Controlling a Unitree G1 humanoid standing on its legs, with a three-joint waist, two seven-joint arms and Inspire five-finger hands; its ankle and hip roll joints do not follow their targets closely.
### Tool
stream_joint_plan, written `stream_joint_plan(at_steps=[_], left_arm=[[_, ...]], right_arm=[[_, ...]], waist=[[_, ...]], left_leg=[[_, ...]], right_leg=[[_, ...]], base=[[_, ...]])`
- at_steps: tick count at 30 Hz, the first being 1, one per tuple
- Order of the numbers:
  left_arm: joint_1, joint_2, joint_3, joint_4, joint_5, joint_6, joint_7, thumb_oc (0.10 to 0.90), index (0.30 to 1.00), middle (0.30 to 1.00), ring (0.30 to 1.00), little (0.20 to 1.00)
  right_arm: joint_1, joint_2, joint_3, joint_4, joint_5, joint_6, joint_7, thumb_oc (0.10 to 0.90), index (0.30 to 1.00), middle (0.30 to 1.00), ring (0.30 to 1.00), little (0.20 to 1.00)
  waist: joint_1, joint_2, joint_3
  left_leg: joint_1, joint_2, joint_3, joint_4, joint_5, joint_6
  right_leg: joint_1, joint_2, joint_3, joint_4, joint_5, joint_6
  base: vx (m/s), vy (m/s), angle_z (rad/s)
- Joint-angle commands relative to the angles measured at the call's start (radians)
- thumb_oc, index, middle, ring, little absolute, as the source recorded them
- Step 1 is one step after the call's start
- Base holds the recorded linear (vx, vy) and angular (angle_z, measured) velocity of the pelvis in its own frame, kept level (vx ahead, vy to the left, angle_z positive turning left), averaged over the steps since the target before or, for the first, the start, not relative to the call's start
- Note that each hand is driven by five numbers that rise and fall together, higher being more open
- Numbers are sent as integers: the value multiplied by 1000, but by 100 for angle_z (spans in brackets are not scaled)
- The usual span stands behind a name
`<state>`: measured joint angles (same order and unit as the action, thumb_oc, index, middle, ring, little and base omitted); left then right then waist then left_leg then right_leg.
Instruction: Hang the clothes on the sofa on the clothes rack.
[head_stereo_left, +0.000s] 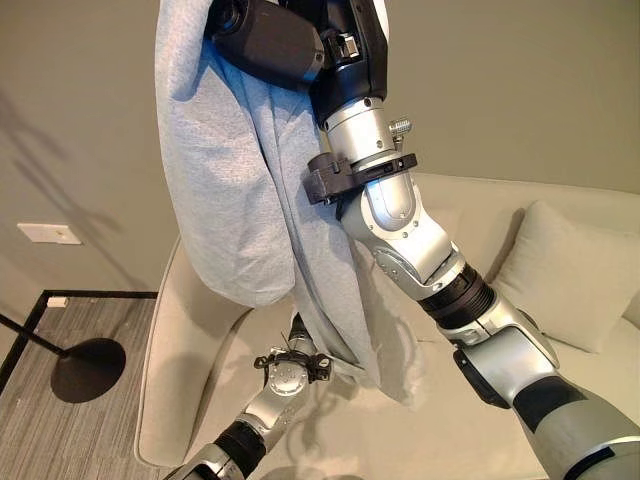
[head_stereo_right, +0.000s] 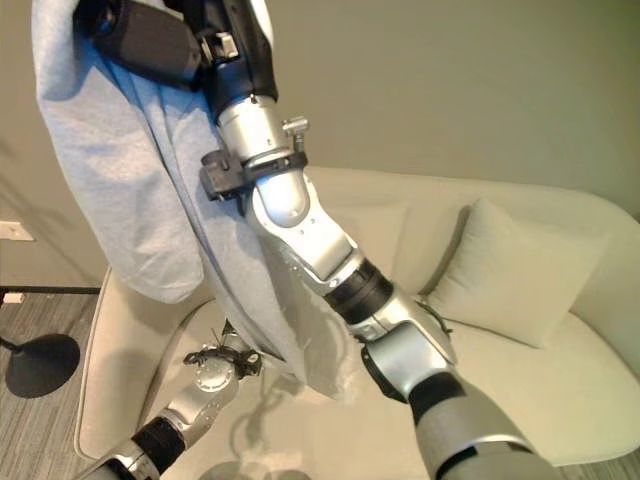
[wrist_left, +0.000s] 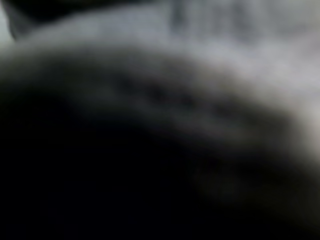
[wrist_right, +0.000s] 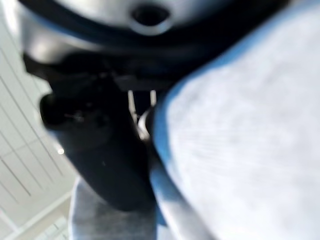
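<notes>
Cream sofa (head_stereo_right: 520, 400) with a pillow (head_stereo_right: 505, 270), our raised right hand (head_stereo_left: 270, 40) lifting the grey garment (head_stereo_left: 235, 180) above the seat, its grip we cannot tell, left hand hidden behind the cloth, no readable writing.

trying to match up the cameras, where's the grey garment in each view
Left eye view: grey garment hangs from the raised right hand, upper left to centre.
Right eye view: the garment hangs at upper left.
Left wrist view: blurred pale grey cloth, probably the garment.
Right wrist view: cloth close beside the hand.
Shared landmark: the sofa cushion.
</notes>
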<state>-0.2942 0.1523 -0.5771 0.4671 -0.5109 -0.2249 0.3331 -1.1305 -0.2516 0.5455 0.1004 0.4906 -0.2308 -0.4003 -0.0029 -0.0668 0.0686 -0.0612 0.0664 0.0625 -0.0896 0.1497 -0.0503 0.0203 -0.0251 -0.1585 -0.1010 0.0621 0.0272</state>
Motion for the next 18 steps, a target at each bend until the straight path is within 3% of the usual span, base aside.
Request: stream_joint_plan(at_steps=[1, 4, 10, 14, 18], left_arm=[[-84, -15, 79, -49, -21, -90, -4, 400, 300, 300, 300, 300], [-37, 7, 129, -97, -32, -95, 3, 400, 300, 300, 300, 300], [155, 85, 329, -270, -64, -104, 6, 400, 300, 300, 300, 300], [313, 127, 521, -378, -57, -119, 16, 400, 300, 300, 300, 300], [391, 140, 629, -430, -12, -126, 31, 400, 300, 300, 300, 300]], right_arm=[[-41, -42, -102, -50, -33, -67, -32, 400, 300, 300, 300, 300], [-8, -73, -121, -67, -55, -66, -37, 400, 300, 300, 300, 300], [84, -169, -174, -109, -74, -59, -15, 400, 300, 300, 300, 300], [159, -250, -196, -152, -64, -58, 57, 400, 300, 300, 300, 300], [213, -303, -198, -189, -56, -62, 114, 400, 300, 300, 300, 300]], waist=[[38, 11, -116], [43, 15, -115], [70, 25, -111], [100, 29, -101], [120, 31, -94]], left_leg=[[55, 41, -57, 2, -134, -23], [58, 44, -54, 2, -133, -24], [56, 53, -59, 2, -123, -27], [46, 59, -68, 2, -109, -35], [36, 63, -78, 2, -99, -42]], right_leg=[[17, -13, -26, 14, -117, 39], [18, -11, -26, 14, -121, 39], [19, -3, -30, 14, -129, 36], [20, 5, -42, 14, -136, 30], [17, 12, -54, 14, -141, 27]], base=[[0, 0, 0], [1, -11, -3], [-5, -15, -1], [2, -25, 3], [1, -27, 6]])
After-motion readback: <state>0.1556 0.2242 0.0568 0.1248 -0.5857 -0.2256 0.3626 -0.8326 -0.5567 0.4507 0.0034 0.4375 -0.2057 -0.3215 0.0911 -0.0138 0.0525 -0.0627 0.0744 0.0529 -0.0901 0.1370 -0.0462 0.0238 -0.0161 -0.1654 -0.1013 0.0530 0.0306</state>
